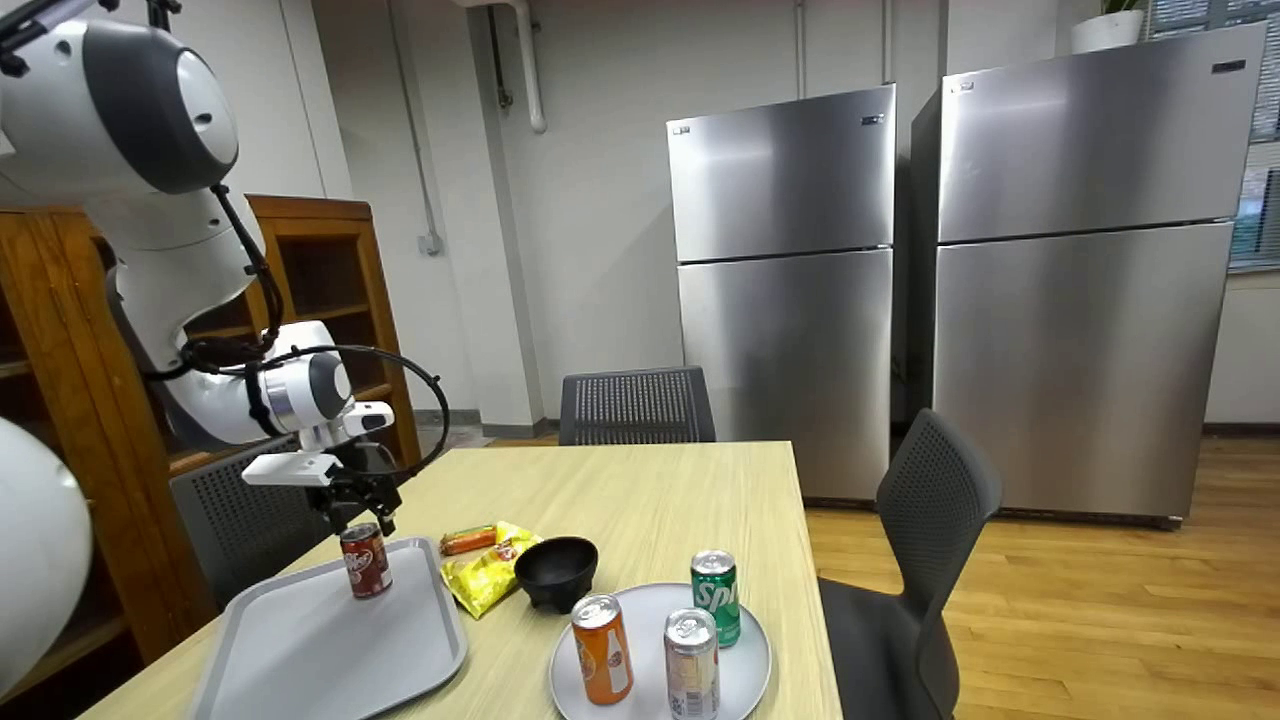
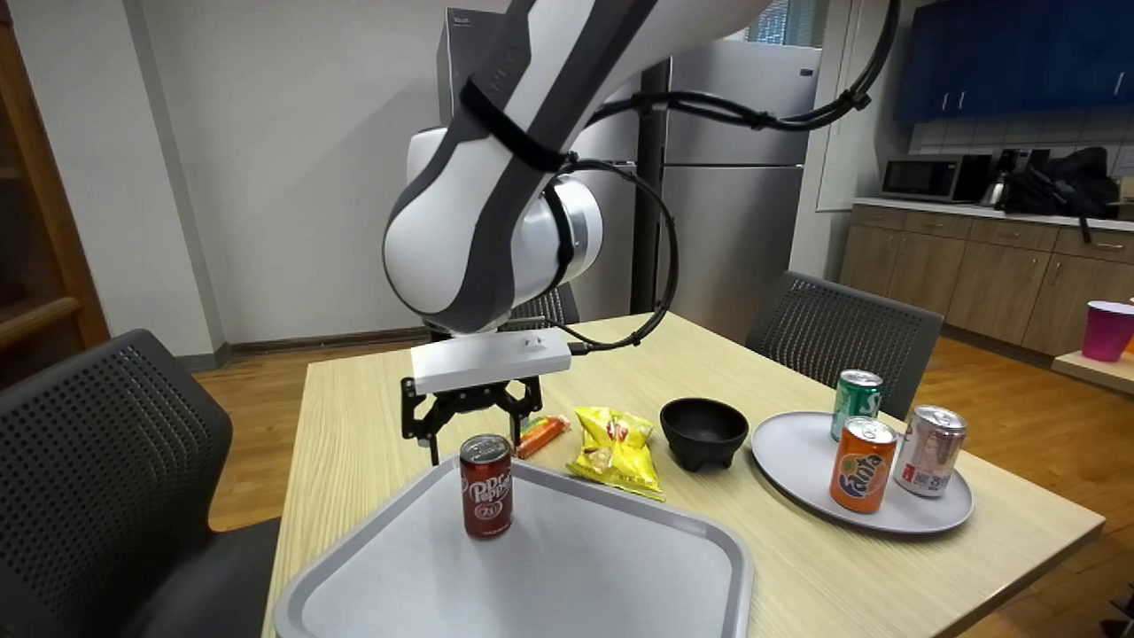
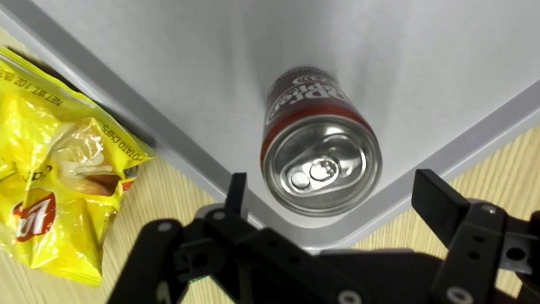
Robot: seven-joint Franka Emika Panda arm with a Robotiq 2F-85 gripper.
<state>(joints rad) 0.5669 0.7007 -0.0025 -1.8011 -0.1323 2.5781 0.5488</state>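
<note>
pale wood-grain table (image 1: 660, 490) spreads under your pincer (image 3: 329, 190), whose black fingers (image 3: 238, 192) stand apart, clamped on nothing. closest to it, set between the fingertips (image 3: 428, 194) and reaching below them, your dark red cylindrical aluminium dr pepper can (image 2: 487, 492) stands upright; gaps show at both its sides in the wrist view. whether the tips hang over its rim or level with it, you cannot quite tell. directly under the can lies one corner of a flat grey plastic tray (image 2: 585, 567). as for how far along you are, the can looks settled on that tray, standing on its own; undone, judging by how things lie, are both a closed grip on it and a pincer clear of it. your white-and-grey jointed arm (image 2: 456, 221) bends over the tray's corner, wrist low, fingers pointing down. just off to one side of the pincer, outside the tray, lie a shiny yellow foil bag of potato chips (image 3: 67, 177) and a slim orange wrapped snack (image 2: 542, 436). farther that way sits a round black bowl (image 2: 704, 454), then a round grey plate (image 2: 793, 449) bearing an orange aluminium fanta can (image 2: 862, 470), a green aluminium sprite can (image 2: 855, 403) and a pale silvery can (image 2: 932, 452). well beyond the pincer, two tall stainless-steel refrigerators (image 1: 785, 350) stand before a white wall (image 1: 600, 250).
</note>
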